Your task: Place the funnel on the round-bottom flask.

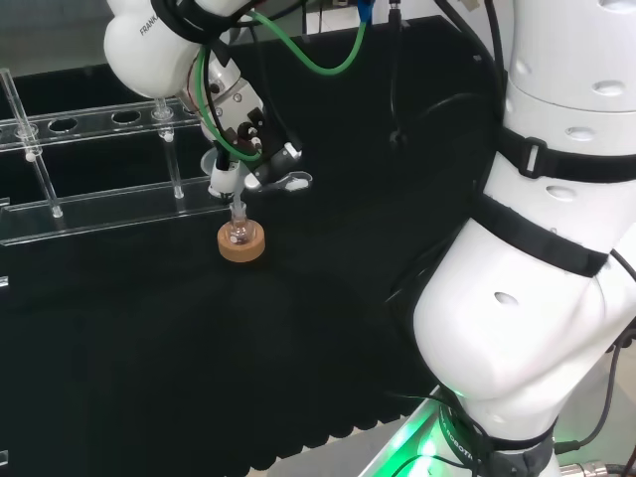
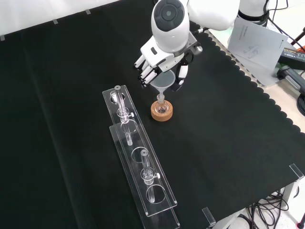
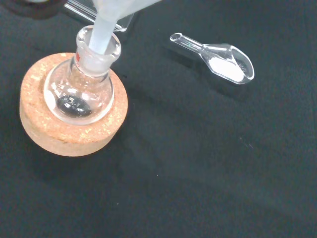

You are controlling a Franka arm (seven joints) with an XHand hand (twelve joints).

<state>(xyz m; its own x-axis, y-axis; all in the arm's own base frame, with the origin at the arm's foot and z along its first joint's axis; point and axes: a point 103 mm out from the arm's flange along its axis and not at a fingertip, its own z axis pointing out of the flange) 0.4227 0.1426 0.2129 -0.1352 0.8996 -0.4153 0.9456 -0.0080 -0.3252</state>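
Hand (image 2: pixel 159 64) at upper centre of front view, fingers curled round clear funnel (image 2: pixel 163 83), funnel stem inside neck of round-bottom flask (image 3: pixel 81 89), flask upright on cork ring (image 3: pixel 69 131), clear scoop (image 3: pixel 223 59) lying nearby on desk (image 2: pixel 228 124).

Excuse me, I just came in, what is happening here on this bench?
The robot's hand holds a clear funnel and is setting it on a small round-bottom flask. The flask sits upright in a cork ring on the black cloth, and the funnel's stem is already in its neck. A clear scoop with white powder lies nearby.
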